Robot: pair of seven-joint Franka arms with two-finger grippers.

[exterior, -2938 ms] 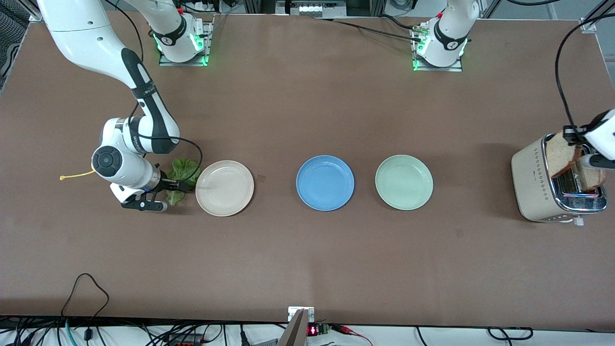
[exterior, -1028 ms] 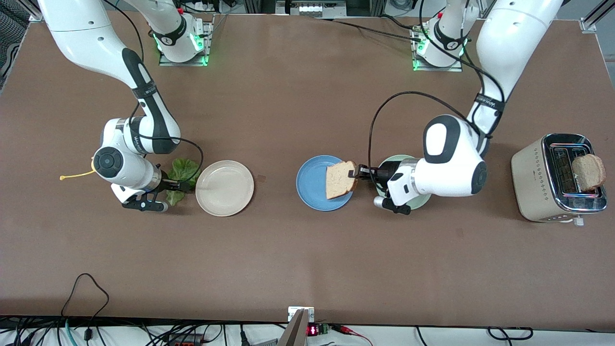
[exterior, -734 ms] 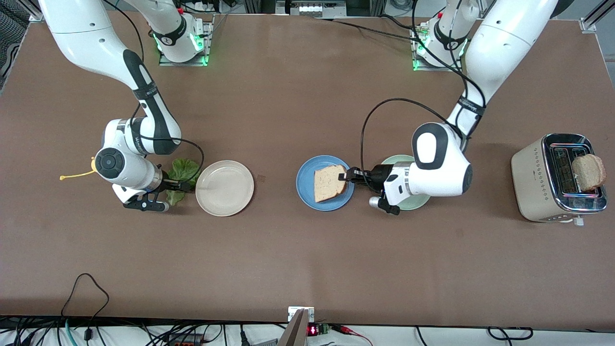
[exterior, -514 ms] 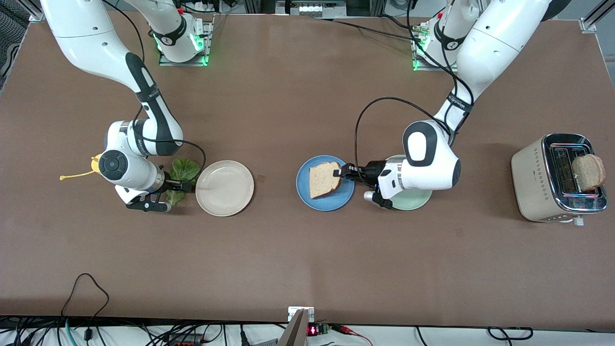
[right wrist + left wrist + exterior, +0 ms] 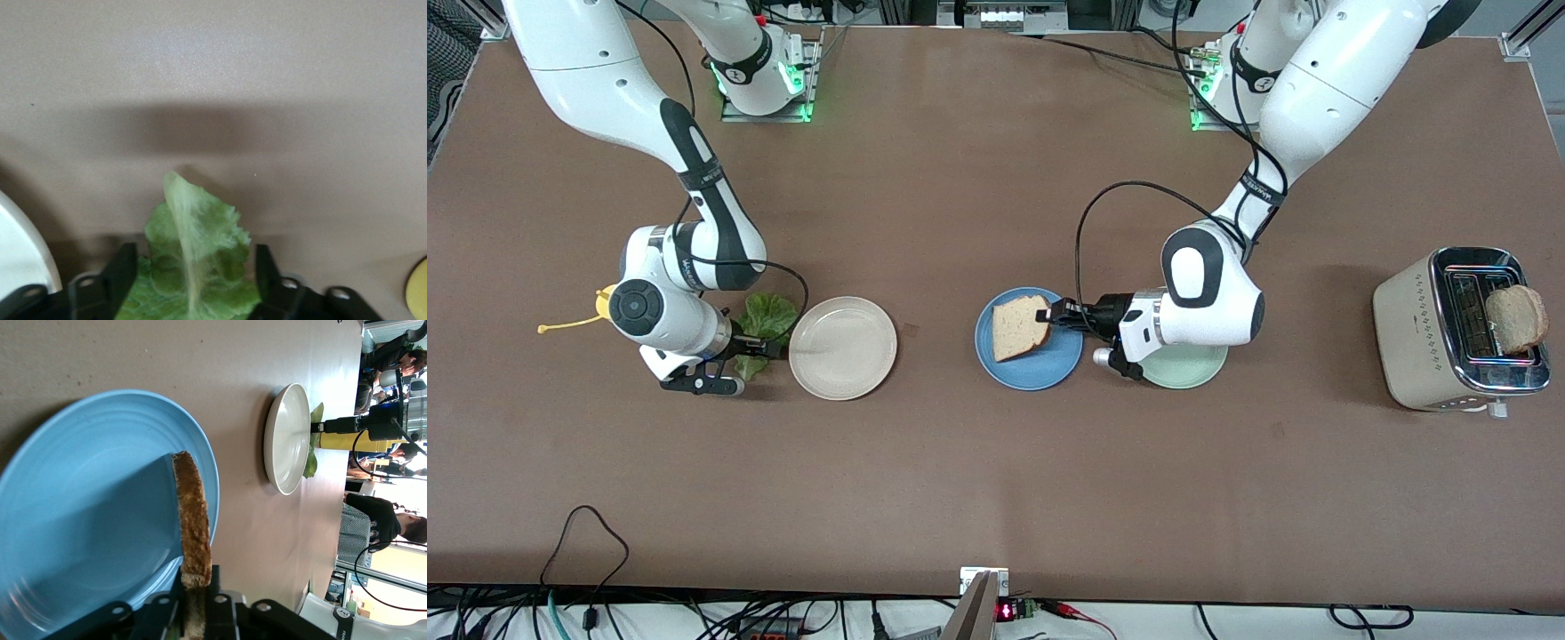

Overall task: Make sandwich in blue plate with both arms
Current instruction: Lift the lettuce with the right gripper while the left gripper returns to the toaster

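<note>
A light-brown bread slice (image 5: 1016, 327) hangs tilted over the blue plate (image 5: 1040, 372), with my left gripper (image 5: 1048, 317) shut on its crust edge. In the left wrist view the slice (image 5: 192, 513) shows edge-on between the fingers of the left gripper (image 5: 198, 573), above the blue plate (image 5: 80, 540). I cannot tell whether it touches the plate. The green lettuce leaf (image 5: 767, 316) lies on the table beside the beige plate (image 5: 842, 348). My right gripper (image 5: 758, 345) is low over it. In the right wrist view its fingers (image 5: 125, 263) stand apart on either side of the lettuce (image 5: 193, 267).
A pale green plate (image 5: 1192, 366) lies partly under the left arm's wrist, beside the blue plate. A beige toaster (image 5: 1423, 338) at the left arm's end holds a second bread slice (image 5: 1516, 318). A yellow object (image 5: 569, 324) lies at the right arm's end, by the right wrist.
The left arm carried a slice from the toaster to over the blue plate and moved it farther in over the plate. The right arm shifted slightly at the lettuce.
</note>
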